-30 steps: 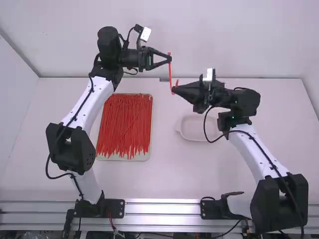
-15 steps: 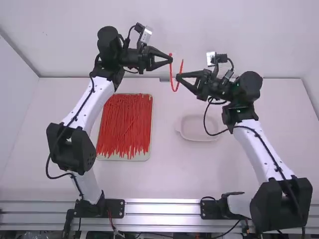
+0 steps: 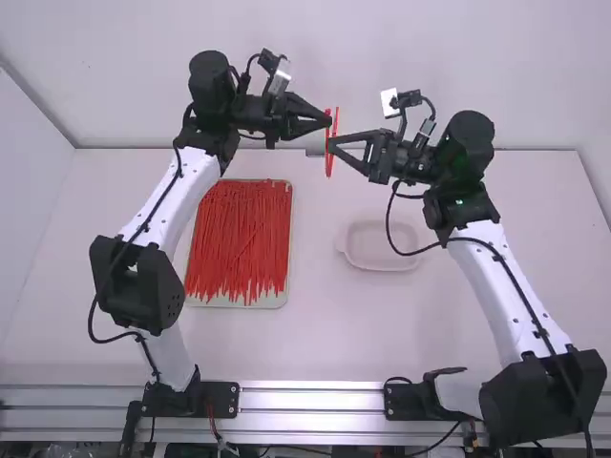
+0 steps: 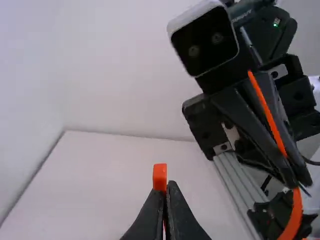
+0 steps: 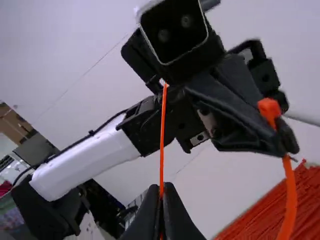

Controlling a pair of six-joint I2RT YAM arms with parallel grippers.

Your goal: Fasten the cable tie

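threading step. left gripper [image 3: 326, 118] pinches the tie [image 3: 328, 166] head, right gripper [image 3: 332, 144] its tail. next: align tail into head.

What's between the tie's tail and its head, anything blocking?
Nothing visible. The left gripper pinches the cable tie at its head, the right gripper pinches the tail, with open air between.

text | none readable | faint print on wrist camera mount [image 4: 252, 17] illegible
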